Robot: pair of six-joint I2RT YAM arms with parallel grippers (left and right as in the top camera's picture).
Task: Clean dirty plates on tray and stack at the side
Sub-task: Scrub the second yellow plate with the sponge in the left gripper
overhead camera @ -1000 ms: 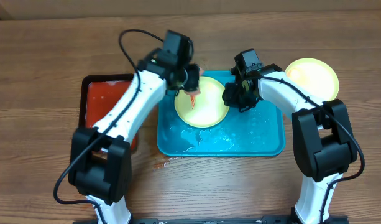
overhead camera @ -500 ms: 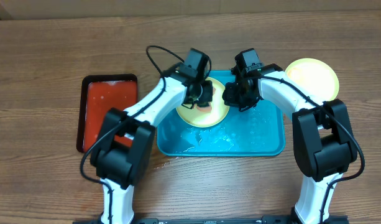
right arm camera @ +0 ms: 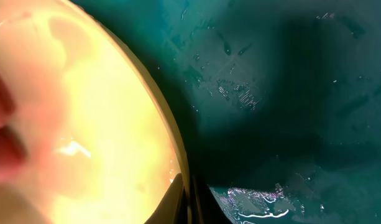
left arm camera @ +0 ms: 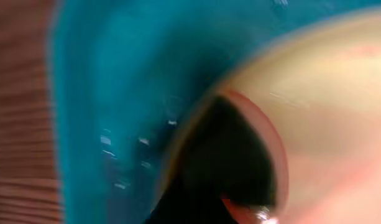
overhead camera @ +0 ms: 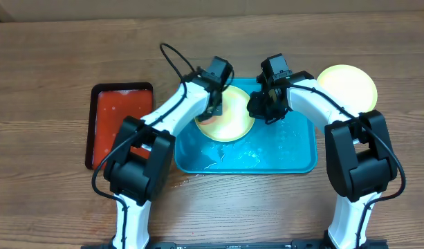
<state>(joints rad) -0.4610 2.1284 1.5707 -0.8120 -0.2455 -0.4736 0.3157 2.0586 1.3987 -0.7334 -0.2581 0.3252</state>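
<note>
So from overhead, the large rectangular turquoise-blue plastic tray (overhead camera: 295, 162) sits mid-table with one round pale yellow-green plastic plate (overhead camera: 234, 123) lying in its upper left part. The left gripper (overhead camera: 213, 109) is down on that plate's left side, jaws pinched together on a small reddish-pink scrap (overhead camera: 207, 119), cloth or sponge, I can't tell which. The right gripper (overhead camera: 261, 107) is at the opposite, right edge of the same plate, jaws closed on the rim. A second pale yellow-green round plate (overhead camera: 346, 86) sits on the wooden table (overhead camera: 45, 69) just off the tray's upper right corner, apart from both grippers. A smaller black tray with a red inside (overhead camera: 89, 131) is off to the left. The left wrist view is super blurry: tray wall (left arm camera: 103, 93) on the left, plate (left arm camera: 339, 93) on the right, and a dark shape with a reddish edge (left arm camera: 274, 162) pressed onto the plate. The right wrist view is sharper: the plate (right arm camera: 84, 124) fills the left half, the wet tray floor (right arm camera: 289, 93) the right, and the plate's rim runs straight down into the closed fingertips (right arm camera: 178, 202) at the bottom.
</note>
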